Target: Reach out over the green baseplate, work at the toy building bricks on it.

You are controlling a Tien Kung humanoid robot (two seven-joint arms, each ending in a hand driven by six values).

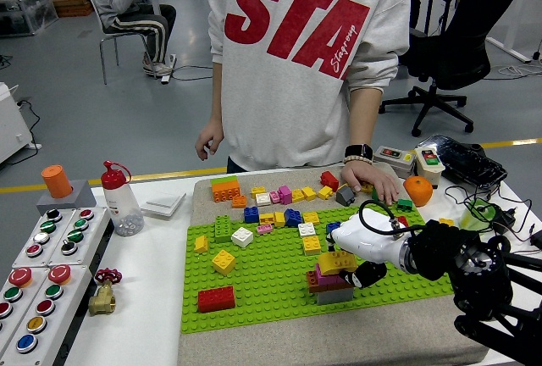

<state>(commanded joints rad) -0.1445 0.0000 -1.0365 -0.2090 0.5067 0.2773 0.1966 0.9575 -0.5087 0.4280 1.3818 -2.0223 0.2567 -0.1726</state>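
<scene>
A person in a grey sweatshirt point(305, 52) stands at the table's far side; one hand point(370, 181) rests on the tan mat point(254, 342) near the loose bricks along its far edge, the other hangs at the side.

The white table point(152, 298) carries the tan mat, and on it lies the green baseplate point(271, 285).

The right hand point(366, 252) reaches in from the right over the baseplate's right part. Its white fingers are curled against a small stack of bricks point(333, 277), yellow on top, purple and grey below, which stands on the baseplate. Whether the fingers actually clamp the stack cannot be told.

A button panel point(38, 285) sits at the table's left edge, with a clear bottle point(120, 201) beside it.

Also on the baseplate: a red brick point(216, 299) near its front-left, a yellow brick point(223, 261), a green brick point(223, 229) and a white brick point(242, 237).

An orange ball point(417, 190) lies near the person's hand.
</scene>
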